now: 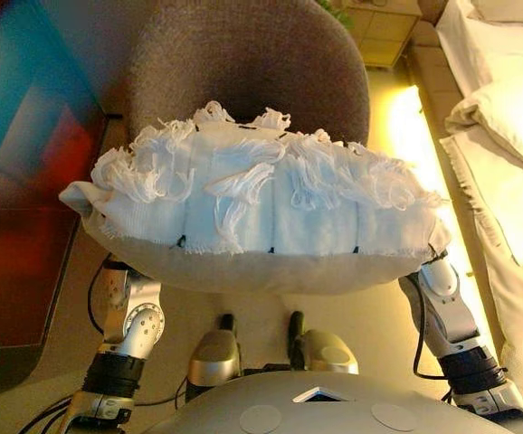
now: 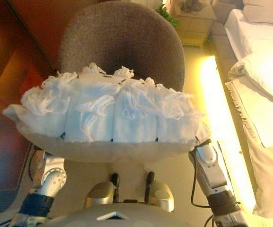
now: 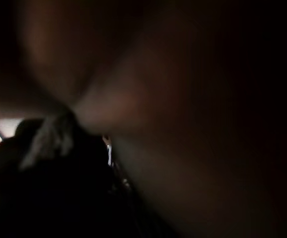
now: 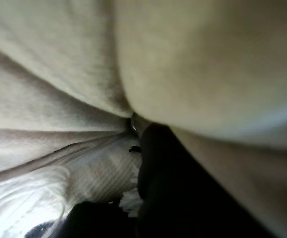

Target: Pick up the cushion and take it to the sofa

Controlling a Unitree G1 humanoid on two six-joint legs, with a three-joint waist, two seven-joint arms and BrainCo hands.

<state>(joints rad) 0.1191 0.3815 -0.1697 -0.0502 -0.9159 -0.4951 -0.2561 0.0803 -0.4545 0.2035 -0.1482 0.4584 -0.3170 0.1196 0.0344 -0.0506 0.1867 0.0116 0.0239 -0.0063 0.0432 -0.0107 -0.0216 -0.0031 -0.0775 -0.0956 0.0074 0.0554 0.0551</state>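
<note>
A white bed (image 1: 506, 117) with a pillow lies to the robot's right, and a glowing light strip (image 1: 411, 136) runs along its base. A round grey-brown sofa chair (image 1: 248, 63) stands ahead, just beyond the cushion. A dark red panel (image 1: 26, 181) fills the left side.

The cushion (image 1: 261, 212), white with frayed tufts on top and a plain beige underside, is held raised between the two arms, in front of the chair; it spans from one wrist to the other.

The left hand (image 3: 49, 136) is buried under the cushion's left end; it shows as a dark shape against cloth in its wrist view, and its fingers are mostly closed. The right hand (image 4: 156, 163) is pressed into the cushion's folds at the right end; its fingers are hidden.
</note>
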